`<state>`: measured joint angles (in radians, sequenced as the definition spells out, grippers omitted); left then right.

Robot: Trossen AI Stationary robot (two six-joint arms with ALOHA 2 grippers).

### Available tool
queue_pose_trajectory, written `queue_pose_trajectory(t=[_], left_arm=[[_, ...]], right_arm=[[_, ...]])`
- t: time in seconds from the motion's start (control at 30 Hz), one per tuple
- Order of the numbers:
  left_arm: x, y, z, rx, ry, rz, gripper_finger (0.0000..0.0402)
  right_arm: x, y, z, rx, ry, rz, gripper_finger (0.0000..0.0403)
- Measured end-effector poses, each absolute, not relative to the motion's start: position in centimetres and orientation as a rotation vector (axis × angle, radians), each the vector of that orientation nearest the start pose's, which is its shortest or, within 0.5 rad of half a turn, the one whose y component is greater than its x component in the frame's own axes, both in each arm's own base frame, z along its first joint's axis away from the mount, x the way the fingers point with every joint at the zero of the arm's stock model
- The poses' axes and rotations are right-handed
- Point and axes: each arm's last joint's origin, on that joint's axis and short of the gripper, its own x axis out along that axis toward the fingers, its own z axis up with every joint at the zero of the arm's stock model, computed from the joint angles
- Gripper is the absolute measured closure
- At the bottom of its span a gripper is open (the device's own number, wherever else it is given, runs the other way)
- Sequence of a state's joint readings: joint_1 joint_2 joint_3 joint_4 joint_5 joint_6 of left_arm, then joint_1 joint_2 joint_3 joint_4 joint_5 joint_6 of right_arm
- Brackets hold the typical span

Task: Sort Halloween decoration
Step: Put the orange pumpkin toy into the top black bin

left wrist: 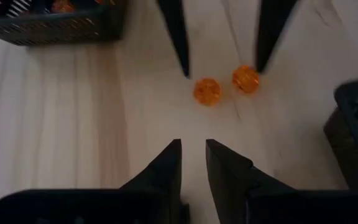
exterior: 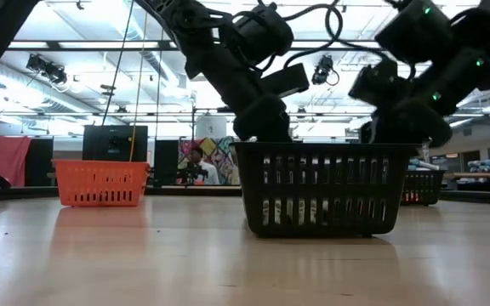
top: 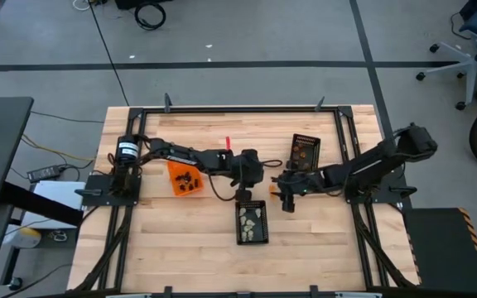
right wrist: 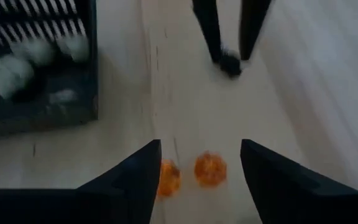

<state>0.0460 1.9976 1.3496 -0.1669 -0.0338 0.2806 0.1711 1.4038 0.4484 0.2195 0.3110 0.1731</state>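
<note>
Your right gripper (right wrist: 197, 163) has its jaws spread over two tiny orange pieces (right wrist: 210, 169) on the tabletop (right wrist: 328, 81); they look light, hard and prone to roll, so pinch one across its middle, while the left gripper (left wrist: 193, 158) holds a narrow, empty gap.

Orange, black and pale tones on a light wooden desk (top: 189, 240)

Two small translucent orange faceted beads (left wrist: 207, 91) lie on pale, faintly grained wood. A bright orange plastic mesh basket (top: 184, 179) holds dark pieces; one black mesh basket (top: 252, 224) holds pale grey-white pieces, another black mesh basket (top: 303, 151) orange ones. Both arms are black, and a tiny black piece (right wrist: 231, 65) sits on the wood.
</note>
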Motion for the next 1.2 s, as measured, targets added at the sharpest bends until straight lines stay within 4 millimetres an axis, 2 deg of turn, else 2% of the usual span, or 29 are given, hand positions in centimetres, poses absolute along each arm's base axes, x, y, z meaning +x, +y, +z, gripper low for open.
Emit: queue_pose_trajectory(t=[0.2, 0.47, 0.67, 0.9, 1.2], left_arm=[[42.2, 2.0, 16.9, 0.266, 0.773, -0.028, 0.0354], [39.3, 2.0, 16.7, 0.267, 0.755, 0.005, 0.0383], [37.2, 1.9, 17.3, 0.224, 0.726, 0.034, 0.0386], [35.3, 1.8, 17.5, 0.176, 0.739, 0.058, 0.0386], [35.0, 1.3, 17.5, 0.152, 0.741, 0.054, 0.0386]], right_arm=[[24.0, 3.5, 11.7, -0.014, 0.762, -0.173, 0.0157], [24.6, 3.7, 9.8, -0.058, 0.786, -0.167, 0.0158], [24.7, 3.7, 9.7, -0.079, 0.796, -0.176, 0.0166], [24.3, 3.5, 10.0, -0.108, 0.813, -0.174, 0.0191], [24.3, 3.3, 10.1, -0.148, 0.805, -0.189, 0.0252]])
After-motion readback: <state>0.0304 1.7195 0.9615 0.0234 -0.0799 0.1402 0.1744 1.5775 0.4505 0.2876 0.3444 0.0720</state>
